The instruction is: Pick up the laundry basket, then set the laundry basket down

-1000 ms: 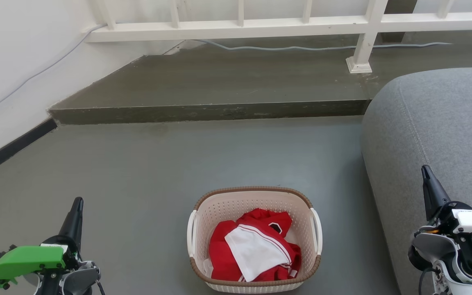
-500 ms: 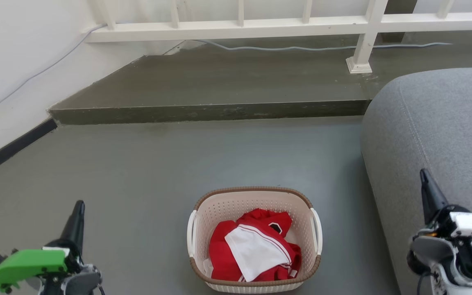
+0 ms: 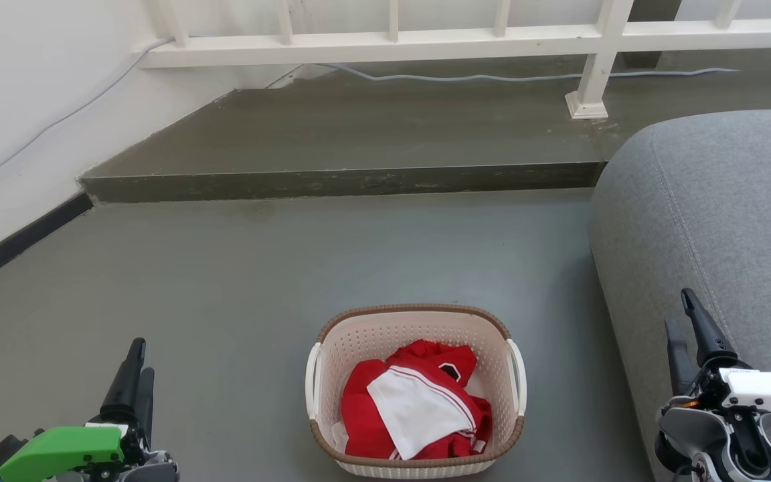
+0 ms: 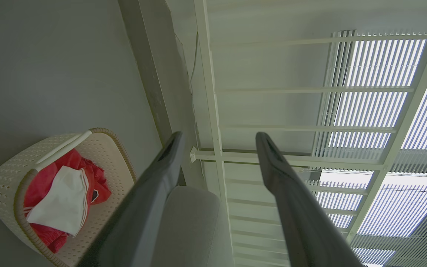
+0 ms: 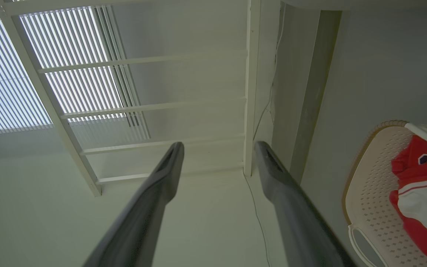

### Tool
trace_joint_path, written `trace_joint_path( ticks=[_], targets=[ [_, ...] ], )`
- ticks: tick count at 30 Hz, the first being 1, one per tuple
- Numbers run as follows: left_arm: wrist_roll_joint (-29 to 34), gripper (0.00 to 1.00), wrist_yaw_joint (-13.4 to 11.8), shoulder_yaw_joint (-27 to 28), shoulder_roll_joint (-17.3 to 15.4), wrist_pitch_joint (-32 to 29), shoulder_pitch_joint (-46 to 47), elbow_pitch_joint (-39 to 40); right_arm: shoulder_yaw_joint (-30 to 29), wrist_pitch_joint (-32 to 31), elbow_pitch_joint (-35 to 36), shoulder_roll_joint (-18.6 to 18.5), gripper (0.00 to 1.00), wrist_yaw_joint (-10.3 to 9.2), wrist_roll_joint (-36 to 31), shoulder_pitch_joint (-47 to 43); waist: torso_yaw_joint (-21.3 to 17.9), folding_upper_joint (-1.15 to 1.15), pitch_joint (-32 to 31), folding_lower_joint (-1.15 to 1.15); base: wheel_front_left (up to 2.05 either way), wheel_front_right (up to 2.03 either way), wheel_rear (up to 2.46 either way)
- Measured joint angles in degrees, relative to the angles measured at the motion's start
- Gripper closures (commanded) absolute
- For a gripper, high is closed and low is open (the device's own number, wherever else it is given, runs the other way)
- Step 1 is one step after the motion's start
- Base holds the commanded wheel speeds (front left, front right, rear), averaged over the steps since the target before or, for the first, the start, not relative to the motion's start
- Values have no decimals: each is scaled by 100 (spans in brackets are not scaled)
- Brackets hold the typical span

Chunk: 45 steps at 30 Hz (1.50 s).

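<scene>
The laundry basket [image 3: 415, 309] sits upright on the grey floor [image 3: 258, 281] straight ahead of me, its mouth facing up and a red and white garment [image 3: 419, 408] bunched inside. As best I can judge, its long axis runs across me from side to side, with one white handle [image 3: 310, 381] at its left end and the other [image 3: 518, 378] at its right, though the steep downward look makes the proportions hard to trust. A grey sofa [image 3: 713, 201] stands just to its right.

My left gripper [image 3: 139, 358] hangs well to the basket's left and my right gripper [image 3: 678, 309] well to its right, in front of the sofa. Both have their fingers spread wide with nothing between them.

So I judge that no part of the task is done: the reach to the handles, the grasp, the lift and the set-down are all left.
</scene>
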<state>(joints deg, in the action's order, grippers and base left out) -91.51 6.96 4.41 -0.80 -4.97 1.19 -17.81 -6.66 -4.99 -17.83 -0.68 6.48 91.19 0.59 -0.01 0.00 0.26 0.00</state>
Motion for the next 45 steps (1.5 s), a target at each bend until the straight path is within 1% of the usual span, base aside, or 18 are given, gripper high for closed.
trace_joint_path(
  ticks=[5,18,24,32,38,45],
  targets=[
    [100,0,0,-82,-5,116,4,70,94,144,102,-2,0,0,-67,10,-1,0,11,0,0,0,0],
    [563,0,0,-314,-71,386,34,229,355,407,323,-115,0,0,-523,79,-18,0,36,0,0,0,0],
    [833,0,0,-454,-167,513,66,294,560,546,426,-216,0,0,-883,135,-29,0,51,0,0,0,0],
    [1430,0,0,-632,-264,705,138,349,866,705,486,-360,0,1,-1458,170,-44,0,70,0,0,0,0],
    [1918,0,1,-627,-328,820,161,412,1017,831,490,-430,0,4,-1847,203,-60,0,89,0,0,0,0],
    [2544,0,1,-636,-337,960,263,555,1046,953,557,-486,0,4,-2462,282,-85,0,120,0,0,0,0]
  ],
)
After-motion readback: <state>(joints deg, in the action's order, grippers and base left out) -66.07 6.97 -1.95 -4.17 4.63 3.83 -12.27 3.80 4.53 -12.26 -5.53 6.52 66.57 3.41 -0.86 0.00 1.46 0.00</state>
